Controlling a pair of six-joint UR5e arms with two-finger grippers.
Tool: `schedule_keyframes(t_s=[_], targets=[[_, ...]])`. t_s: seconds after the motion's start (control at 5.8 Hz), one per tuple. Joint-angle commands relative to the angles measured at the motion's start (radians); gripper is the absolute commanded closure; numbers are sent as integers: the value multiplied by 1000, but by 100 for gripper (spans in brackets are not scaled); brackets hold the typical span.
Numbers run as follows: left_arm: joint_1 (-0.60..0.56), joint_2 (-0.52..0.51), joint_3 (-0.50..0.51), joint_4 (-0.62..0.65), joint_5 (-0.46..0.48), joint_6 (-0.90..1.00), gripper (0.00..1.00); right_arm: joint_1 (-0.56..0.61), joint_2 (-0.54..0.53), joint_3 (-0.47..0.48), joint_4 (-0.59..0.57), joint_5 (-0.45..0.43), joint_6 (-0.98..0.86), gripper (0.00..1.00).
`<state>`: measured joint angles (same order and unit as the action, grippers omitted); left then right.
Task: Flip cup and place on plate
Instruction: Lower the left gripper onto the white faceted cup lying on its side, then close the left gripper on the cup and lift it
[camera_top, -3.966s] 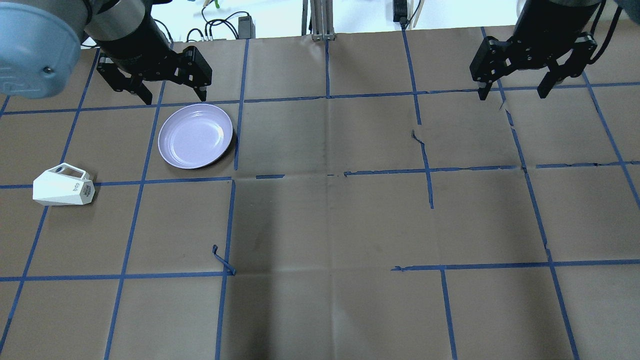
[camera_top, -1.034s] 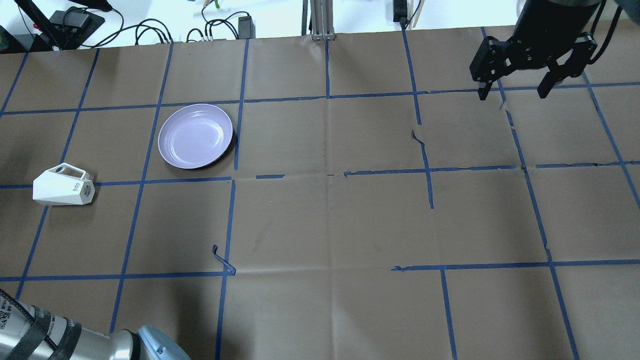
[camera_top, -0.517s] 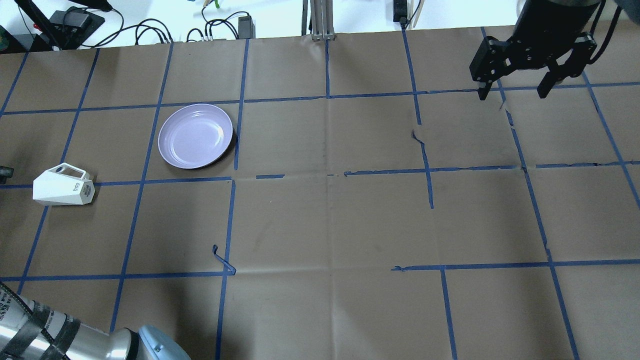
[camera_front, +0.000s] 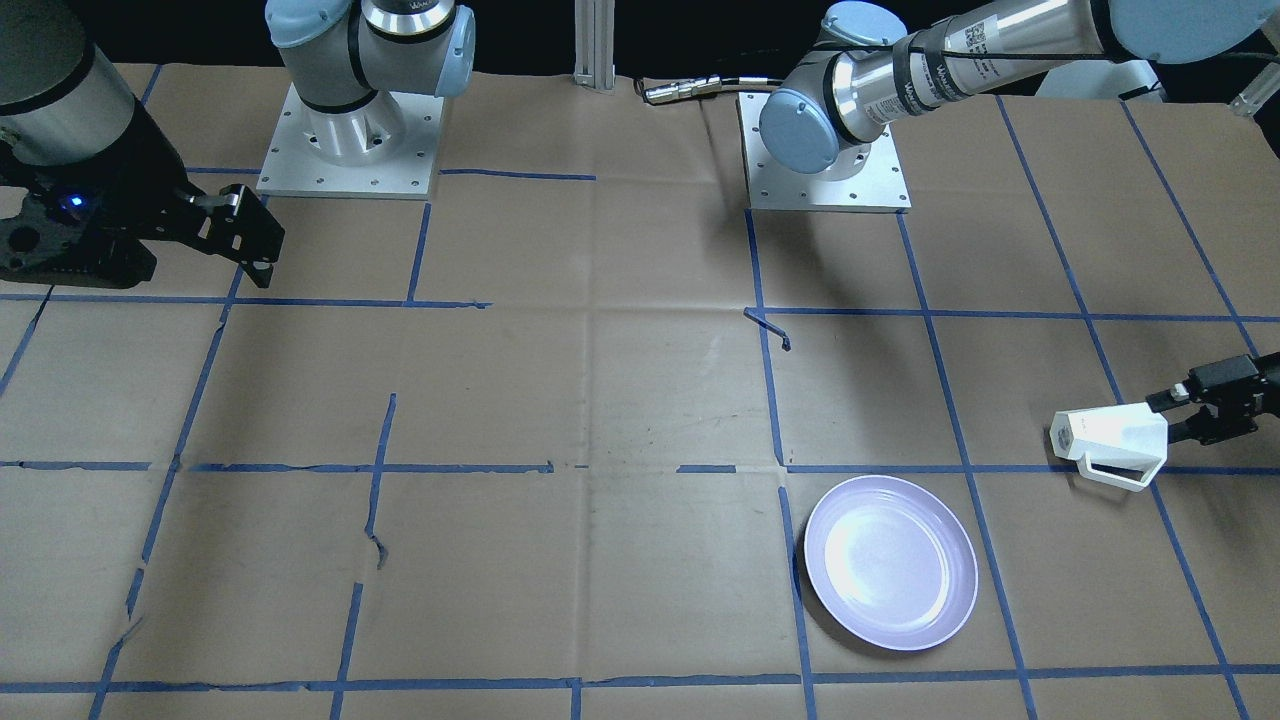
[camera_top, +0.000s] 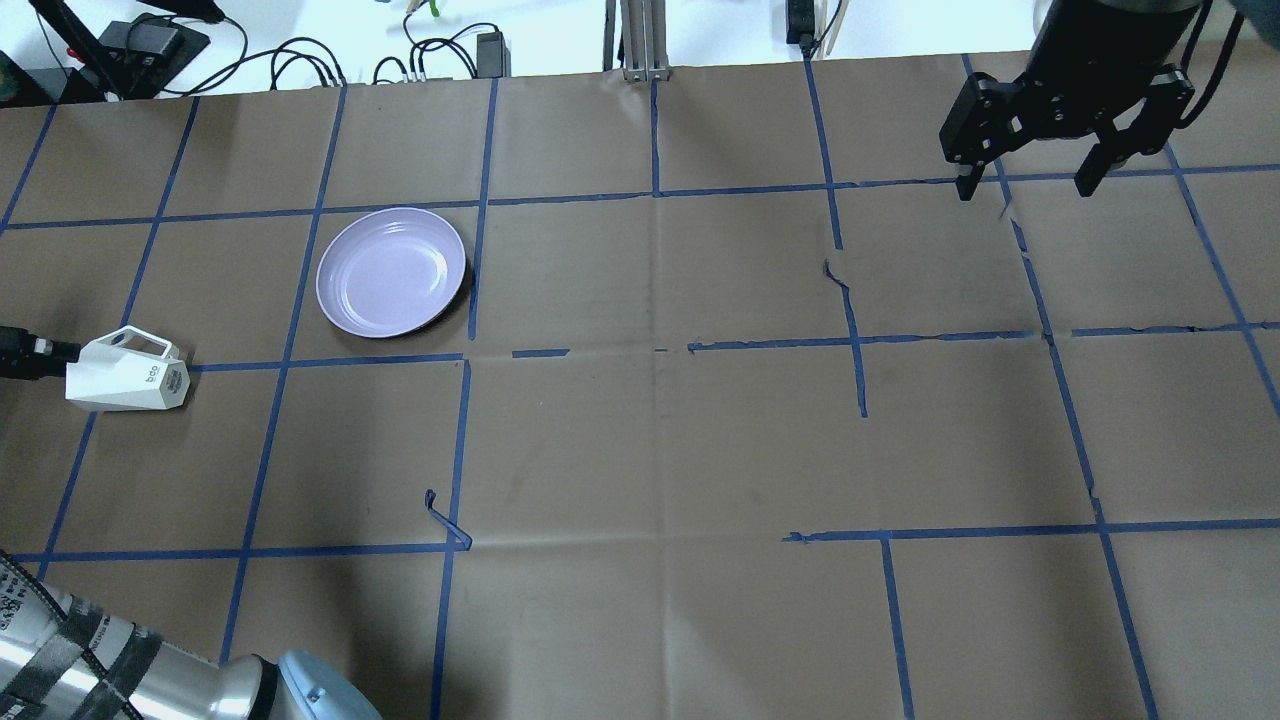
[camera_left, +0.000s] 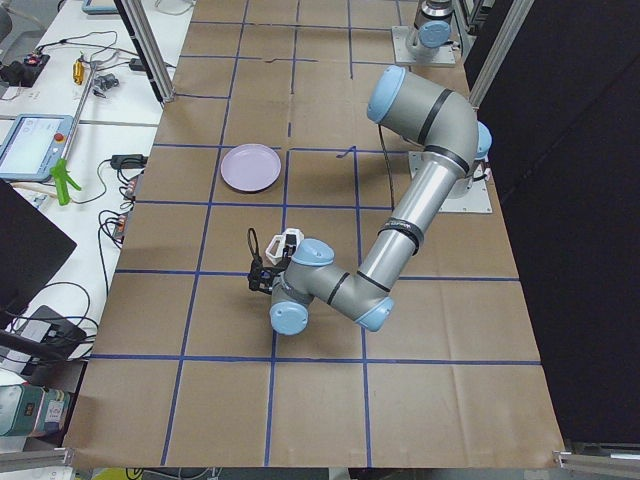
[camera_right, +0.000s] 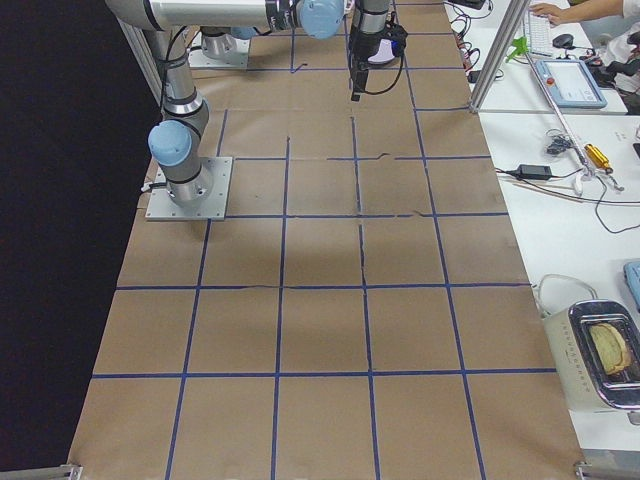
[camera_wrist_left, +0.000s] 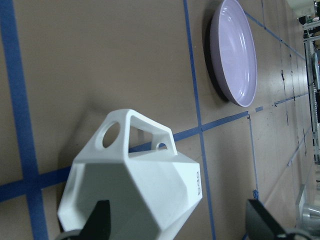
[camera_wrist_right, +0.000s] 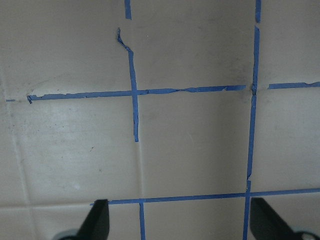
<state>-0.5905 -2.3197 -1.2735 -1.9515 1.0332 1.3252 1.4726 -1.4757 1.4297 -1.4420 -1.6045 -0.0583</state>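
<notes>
Cup on its side nr table L edge; plate to its R, farther fwd, apart.

Brown paper covers the bench, gridded with blue tape. A white side table holds cables. Black backdrop opposite.

Tally on the table: 1 cup, 1 plate. Two robot arms w/ 2 claws in all: 1 left claw, 1 right claw.
</notes>
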Motion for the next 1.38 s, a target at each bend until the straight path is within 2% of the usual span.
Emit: schedule_keyframes(t_s=[0.0,0.17,0.34,0.69,1.03,1.21], targets=[[-6,-1,-10,-70,-27,72,39,0,0,0,0,0,0,0],[-8,5,-9,-96,-28,72,79,0,0,0,0,0,0,0],[-32,29,0,-93,-24,68,98,0,0,0,0,0,0,0],[-92,155,0,-87,-18,-1,100,0,0,0,0,0,0,0],[-210,274,-1,-75,-15,-111,99,0,0,0,0,0,0,0],[-285,311,-9,-10,55,-162,99,0,0,0,0,0,0,0]])
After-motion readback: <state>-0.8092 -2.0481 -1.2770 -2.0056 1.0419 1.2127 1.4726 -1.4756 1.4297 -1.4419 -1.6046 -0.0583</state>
